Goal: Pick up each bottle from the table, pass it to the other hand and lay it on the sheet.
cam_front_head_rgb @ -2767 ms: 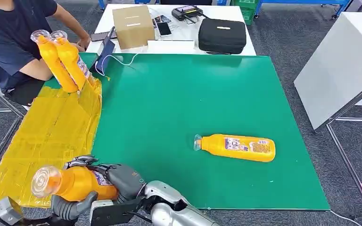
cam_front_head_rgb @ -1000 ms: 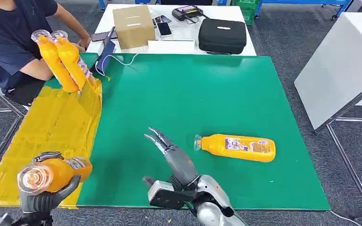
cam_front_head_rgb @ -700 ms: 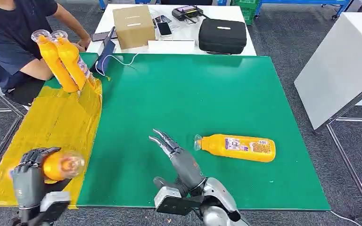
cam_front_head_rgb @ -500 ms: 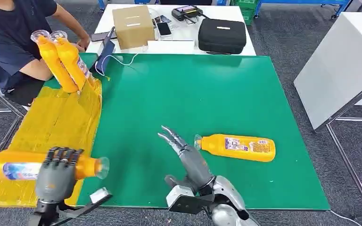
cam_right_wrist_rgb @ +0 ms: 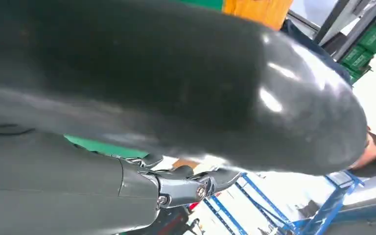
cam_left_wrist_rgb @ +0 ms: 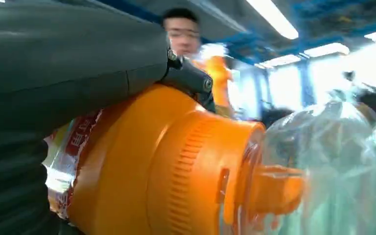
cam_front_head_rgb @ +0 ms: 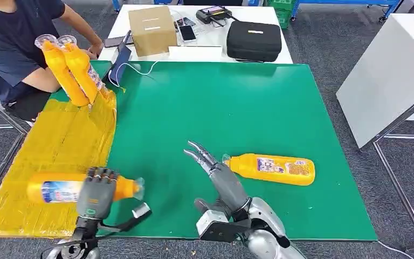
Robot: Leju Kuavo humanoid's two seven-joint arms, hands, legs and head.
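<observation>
My left hand point(cam_front_head_rgb: 98, 190) grips an orange bottle point(cam_front_head_rgb: 59, 190) that lies level over the near edge of the yellow sheet point(cam_front_head_rgb: 59, 145), its clear cap pointing toward the green mat. In the left wrist view the same orange bottle point(cam_left_wrist_rgb: 166, 161) sits close against my left hand point(cam_left_wrist_rgb: 54, 73). My right hand point(cam_front_head_rgb: 222, 179) is open with fingers spread, just left of the cap of a second orange bottle point(cam_front_head_rgb: 272, 169) lying on the green mat point(cam_front_head_rgb: 221, 108). The right wrist view shows my right hand point(cam_right_wrist_rgb: 127, 98) with nothing in it.
A person point(cam_front_head_rgb: 11, 43) at the far left sits by two orange bottles point(cam_front_head_rgb: 70, 69) standing upright at the sheet's far end. Behind the mat, a white table point(cam_front_head_rgb: 205, 51) carries a cardboard box point(cam_front_head_rgb: 152, 29), a black case point(cam_front_head_rgb: 253, 40) and phones. Another white table point(cam_front_head_rgb: 393, 70) stands to the right.
The bottle passed from my right hand to my left. My left hand has turned it level and carried it lower over the sheet. My right hand has drifted toward the bottle on the mat.
</observation>
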